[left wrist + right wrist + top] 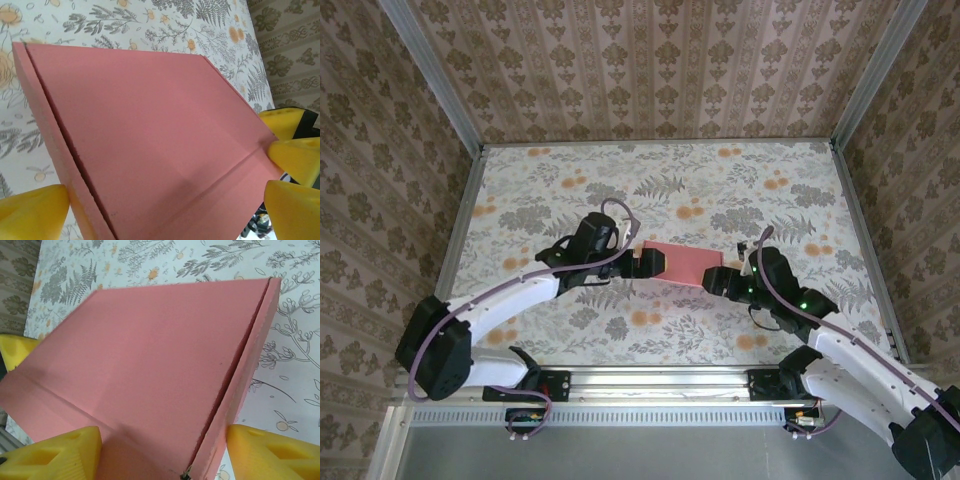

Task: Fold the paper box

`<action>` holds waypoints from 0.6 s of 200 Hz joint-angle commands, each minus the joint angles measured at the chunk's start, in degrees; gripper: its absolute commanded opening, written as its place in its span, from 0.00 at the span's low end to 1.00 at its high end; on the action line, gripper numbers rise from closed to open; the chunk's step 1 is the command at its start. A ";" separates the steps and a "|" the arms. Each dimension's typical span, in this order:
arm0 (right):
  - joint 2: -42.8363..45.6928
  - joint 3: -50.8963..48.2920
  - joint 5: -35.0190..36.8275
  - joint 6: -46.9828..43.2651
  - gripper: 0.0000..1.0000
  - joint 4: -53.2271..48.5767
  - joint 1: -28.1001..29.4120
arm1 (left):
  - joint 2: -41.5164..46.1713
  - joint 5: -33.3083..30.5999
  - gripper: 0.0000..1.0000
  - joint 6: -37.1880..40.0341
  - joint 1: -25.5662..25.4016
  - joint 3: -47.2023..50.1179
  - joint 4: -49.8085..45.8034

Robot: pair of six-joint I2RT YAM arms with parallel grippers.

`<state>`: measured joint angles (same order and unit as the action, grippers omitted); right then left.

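The paper box [682,262] is a flat, folded pink rectangle held between my two grippers near the middle of the table. My left gripper [645,262] holds its left end, and in the left wrist view the yellow fingers [35,212] press both sides of the paper box [150,130], with the left gripper [165,220] wide open across its width. My right gripper [720,281] holds the right end. In the right wrist view the yellow fingers [272,452] bracket the paper box [150,355], the right gripper [162,455] part open around it. A side seam and a crease show on the box.
The table [570,180] is covered with a floral cloth and enclosed by patterned walls [650,60] at the back and sides. A metal rail [650,380] runs along the near edge by the arm bases.
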<state>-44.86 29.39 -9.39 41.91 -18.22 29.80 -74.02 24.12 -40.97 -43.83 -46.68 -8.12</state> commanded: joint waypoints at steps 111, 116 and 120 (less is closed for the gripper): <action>-4.63 4.77 -4.74 -2.27 0.79 -1.90 -0.85 | 4.33 -1.83 1.00 -5.06 -1.01 -2.91 -9.43; -4.88 4.64 -4.94 -2.27 0.79 -1.55 -0.88 | 4.16 -1.66 1.00 -5.19 -1.02 -2.71 -8.96; -5.01 4.48 -5.02 -2.21 0.79 -1.47 -0.88 | 4.00 -1.51 1.00 -5.38 -1.00 -2.53 -8.63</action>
<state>-48.95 32.49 -12.62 40.64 -19.64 29.39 -70.35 22.63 -45.08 -44.64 -48.14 -16.71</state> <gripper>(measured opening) 0.786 0.997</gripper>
